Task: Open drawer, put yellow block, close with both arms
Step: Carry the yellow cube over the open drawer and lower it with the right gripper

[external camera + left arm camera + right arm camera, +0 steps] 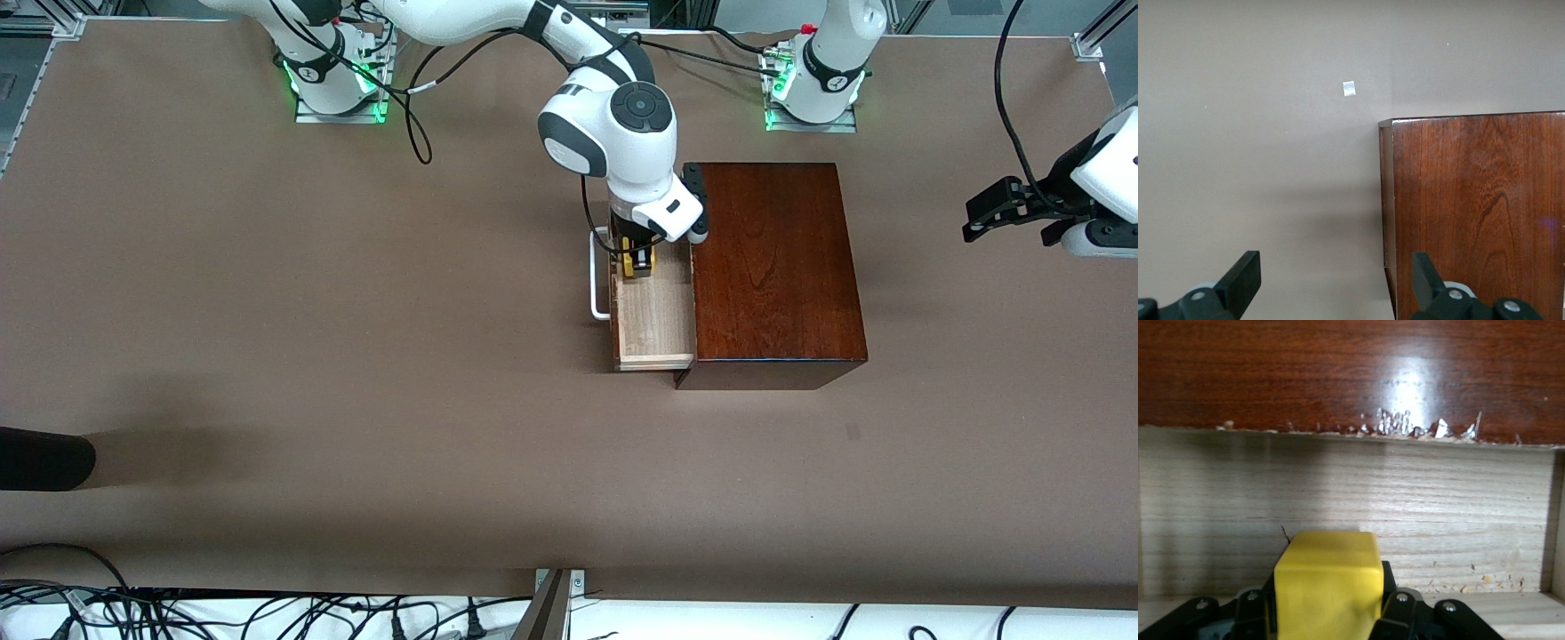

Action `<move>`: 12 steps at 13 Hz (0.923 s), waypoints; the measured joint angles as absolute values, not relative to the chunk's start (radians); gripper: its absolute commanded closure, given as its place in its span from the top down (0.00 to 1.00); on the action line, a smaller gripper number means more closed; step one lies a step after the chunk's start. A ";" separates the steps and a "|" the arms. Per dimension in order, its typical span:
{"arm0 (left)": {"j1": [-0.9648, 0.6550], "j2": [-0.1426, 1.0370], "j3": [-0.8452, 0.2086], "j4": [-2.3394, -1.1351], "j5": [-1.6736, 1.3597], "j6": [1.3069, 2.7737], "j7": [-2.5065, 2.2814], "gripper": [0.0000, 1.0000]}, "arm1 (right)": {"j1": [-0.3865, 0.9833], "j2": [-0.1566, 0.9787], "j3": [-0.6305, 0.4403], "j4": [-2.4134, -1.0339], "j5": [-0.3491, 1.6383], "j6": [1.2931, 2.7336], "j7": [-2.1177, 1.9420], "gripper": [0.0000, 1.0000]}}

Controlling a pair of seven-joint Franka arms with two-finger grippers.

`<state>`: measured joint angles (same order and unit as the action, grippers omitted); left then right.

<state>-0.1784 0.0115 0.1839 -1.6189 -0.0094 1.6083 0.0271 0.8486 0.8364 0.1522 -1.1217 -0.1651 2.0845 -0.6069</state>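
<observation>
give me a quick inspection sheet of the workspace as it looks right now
surface: brown table, bare apart from the box
job's things: drawer pulled open from dark wooden box; yellow block held over the drawer tray
clutter: small pale fleck on the table
grippers: right gripper shut on the block; left gripper open, waiting over the left arm's end of the table
cables: black cables trail by the right arm's base
surroundings: more cables along the table's near edge

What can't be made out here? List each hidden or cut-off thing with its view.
- Whether the small bright yellow cube touches the pale wood drawer floor: the right gripper shut on it hides its underside; the front view's wrist covers it.
- Drawer depth inside the glossy mahogany box: box top hides it.
- Open left gripper: fingers cut off by left wrist view's edge.
</observation>
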 measured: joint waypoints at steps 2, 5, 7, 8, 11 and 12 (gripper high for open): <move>-0.178 0.012 0.184 -1.619 -0.009 1.608 0.027 1.00 | 0.849 0.849 0.152 -1.122 -0.173 2.103 -0.608 0.09; -0.178 0.012 0.184 -1.619 -0.009 1.608 0.027 1.00 | 0.850 0.862 0.152 -1.121 -0.176 2.118 -0.609 0.16; -0.178 0.012 0.184 -1.619 -0.009 1.608 0.027 1.00 | 0.850 0.862 0.152 -1.118 -0.176 2.119 -0.609 0.22; -0.178 0.012 0.184 -1.619 -0.009 1.608 0.027 1.00 | 0.851 0.862 0.152 -1.118 -0.176 2.119 -0.609 0.68; -0.178 0.012 0.184 -1.619 -0.009 1.608 0.027 1.00 | 0.851 0.862 0.152 -1.112 -0.176 2.118 -0.609 1.00; -0.177 0.012 0.184 -1.619 -0.009 1.608 0.027 1.00 | 0.851 0.862 0.152 -1.108 -0.176 2.117 -0.609 1.00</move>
